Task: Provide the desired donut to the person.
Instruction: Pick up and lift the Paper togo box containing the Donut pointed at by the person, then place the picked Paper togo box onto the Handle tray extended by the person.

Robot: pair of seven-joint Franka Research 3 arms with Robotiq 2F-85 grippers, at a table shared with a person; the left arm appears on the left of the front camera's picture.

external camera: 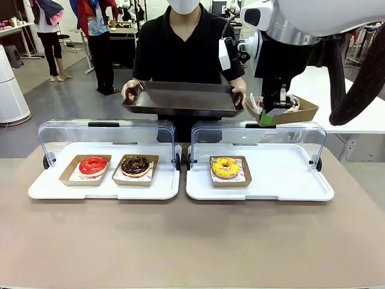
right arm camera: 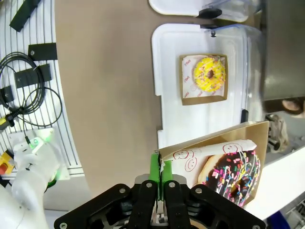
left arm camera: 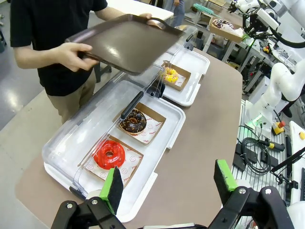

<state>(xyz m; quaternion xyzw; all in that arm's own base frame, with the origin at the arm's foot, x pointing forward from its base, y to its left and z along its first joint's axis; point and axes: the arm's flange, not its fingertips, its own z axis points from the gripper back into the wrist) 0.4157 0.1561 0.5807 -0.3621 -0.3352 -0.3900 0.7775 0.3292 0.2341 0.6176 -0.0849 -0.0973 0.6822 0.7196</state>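
— Donuts on the table?
— Three: red donut and chocolate donut on left white tray, yellow donut on right white tray.
— Any more?
— One more, sprinkled donut in cardboard box, rim pinched tight by right gripper, aloft beside the person and dark tray. Empty and spread wide, left gripper.

Glossy sprinkled donut, brown cardboard tray

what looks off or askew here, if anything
Nothing spilled or damaged. The sprinkled donut carton hangs in the air, looking tilted, pinched by one rim alone in the right pincer, beside the dark tray the person holds.
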